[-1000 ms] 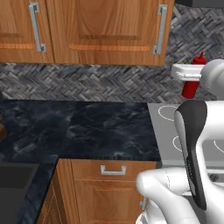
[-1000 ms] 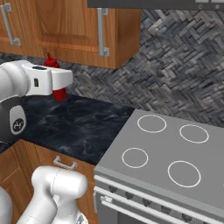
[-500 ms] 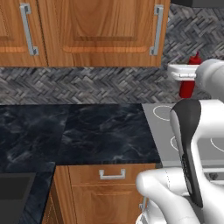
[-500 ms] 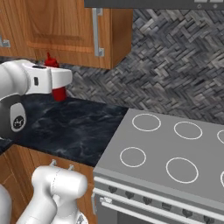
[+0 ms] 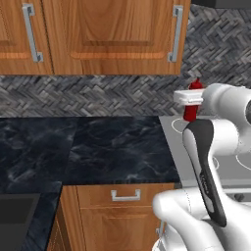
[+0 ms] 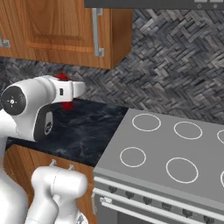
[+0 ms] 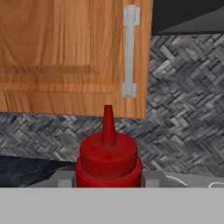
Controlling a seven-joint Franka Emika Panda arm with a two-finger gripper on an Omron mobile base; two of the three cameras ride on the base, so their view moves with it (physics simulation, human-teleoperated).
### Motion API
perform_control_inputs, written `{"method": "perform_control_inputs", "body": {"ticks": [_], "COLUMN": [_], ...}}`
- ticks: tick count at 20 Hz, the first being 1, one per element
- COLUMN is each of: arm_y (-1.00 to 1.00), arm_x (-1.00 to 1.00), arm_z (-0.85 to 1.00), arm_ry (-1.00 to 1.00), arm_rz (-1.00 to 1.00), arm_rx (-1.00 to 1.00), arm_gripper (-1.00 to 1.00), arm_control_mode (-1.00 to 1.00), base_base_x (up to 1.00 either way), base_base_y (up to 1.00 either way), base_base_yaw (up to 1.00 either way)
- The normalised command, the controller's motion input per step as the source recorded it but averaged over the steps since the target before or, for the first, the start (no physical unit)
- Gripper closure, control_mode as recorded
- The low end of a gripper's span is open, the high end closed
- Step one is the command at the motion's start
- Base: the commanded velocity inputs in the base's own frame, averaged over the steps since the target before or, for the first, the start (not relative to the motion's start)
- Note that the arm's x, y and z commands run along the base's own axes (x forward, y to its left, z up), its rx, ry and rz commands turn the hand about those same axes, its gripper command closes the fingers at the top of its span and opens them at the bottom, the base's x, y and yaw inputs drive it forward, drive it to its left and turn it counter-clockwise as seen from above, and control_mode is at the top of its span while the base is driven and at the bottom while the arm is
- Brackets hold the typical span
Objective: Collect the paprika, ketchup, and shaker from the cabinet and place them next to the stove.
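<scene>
Left to right: dark marbled worktop (image 5: 98,147) below closed wooden cupboards (image 5: 108,34) with metal handles (image 5: 175,34), then the grey stove (image 6: 175,148) with white ring burners, all backed by a herringbone tile wall (image 6: 183,65). The gripper (image 7: 108,177) is clenched on the ketchup (image 7: 108,157), held upright, its pointed cap (image 7: 107,124) uppermost and the fingers (image 7: 65,178) pressed against both sides of the bottle. The ketchup (image 5: 192,105) hangs in the air above the right edge of the worktop, where it meets the stove's left edge.
</scene>
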Motion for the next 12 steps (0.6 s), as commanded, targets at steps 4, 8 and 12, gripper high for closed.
{"method": "perform_control_inputs", "body": {"ticks": [4,8,12], "arm_y": [-0.08,-0.19,-0.09], "arm_x": [0.55,0.51,0.53], "arm_z": [-0.61,-0.13,-0.13], "arm_ry": [0.0,0.0,0.0], "arm_rz": [0.27,0.19,0.18], "arm_rx": [0.0,0.0,0.0], "arm_gripper": [1.0,1.0,1.0], "arm_control_mode": [-1.0,-1.0,-1.0], "base_base_x": [0.0,0.0,0.0], "base_base_y": [0.0,0.0,0.0], "base_base_yaw": [0.0,0.0,0.0]}}
